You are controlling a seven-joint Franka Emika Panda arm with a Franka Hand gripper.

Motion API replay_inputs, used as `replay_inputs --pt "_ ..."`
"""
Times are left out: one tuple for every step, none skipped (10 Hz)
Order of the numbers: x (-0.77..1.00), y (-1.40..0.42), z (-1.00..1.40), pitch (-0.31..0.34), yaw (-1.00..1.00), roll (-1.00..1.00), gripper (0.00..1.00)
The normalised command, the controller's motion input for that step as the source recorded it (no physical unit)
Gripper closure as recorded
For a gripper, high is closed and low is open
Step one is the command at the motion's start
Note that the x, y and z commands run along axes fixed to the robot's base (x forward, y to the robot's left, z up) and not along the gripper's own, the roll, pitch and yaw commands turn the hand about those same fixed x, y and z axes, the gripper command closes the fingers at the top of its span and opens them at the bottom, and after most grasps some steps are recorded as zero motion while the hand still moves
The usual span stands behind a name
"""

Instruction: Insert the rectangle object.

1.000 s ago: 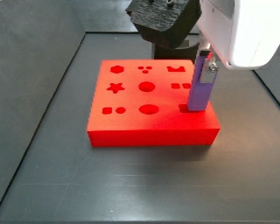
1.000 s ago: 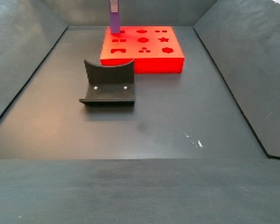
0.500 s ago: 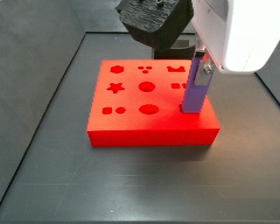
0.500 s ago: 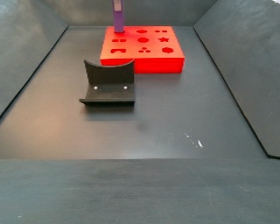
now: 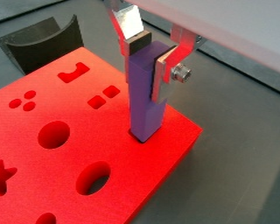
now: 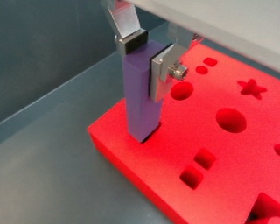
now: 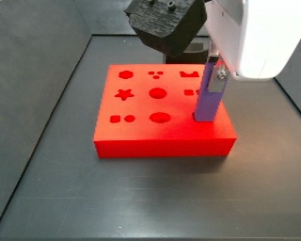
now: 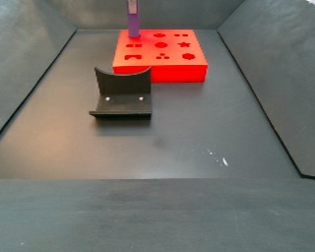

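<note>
The purple rectangle object (image 5: 146,101) stands upright with its lower end just over a hole at a corner of the red block (image 5: 73,149). It shows the same way in the other wrist view (image 6: 143,96) and in both side views (image 7: 210,99) (image 8: 133,20). My gripper (image 5: 150,52) is shut on the bar's upper end, one silver finger on each side, as the other wrist view (image 6: 149,54) also shows. The red block (image 7: 160,143) has several shaped holes in its top face. In a side view it sits at the far end of the floor (image 8: 160,71).
A dark grey curved holder (image 8: 121,95) stands on the floor in front of the red block, and also shows in a wrist view (image 5: 43,39). Grey walls ring the floor. The white arm housing (image 7: 260,33) and a dark wrist mount (image 7: 166,24) hang over the block.
The bar and my gripper have shifted slightly sideways, so the bar's lower end sits more squarely over the corner hole. Nothing else has moved.
</note>
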Motion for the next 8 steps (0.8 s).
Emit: replay_inputs --pt "0.0 0.04 -0.13 0.036 0.0 0.07 1.0" --pt "-0.05 0.0 -0.11 0.013 0.0 0.09 1.0" --pt "0.0 0.0 -0.02 0.0 0.0 0.0 1.0" --pt "0.26 -0.03 -0.64 0.01 0.0 0.14 1.0" --pt "0.31 0.0 -0.94 0.0 0.0 0.18 1.0" --pt "0.3 0.0 -1.0 -0.024 0.0 0.11 1.0" --pt "0.21 -0.15 -0.82 -0.093 0.0 0.0 1.0" --pt "0.05 -0.36 -0.45 -0.054 0.0 0.01 1.0"
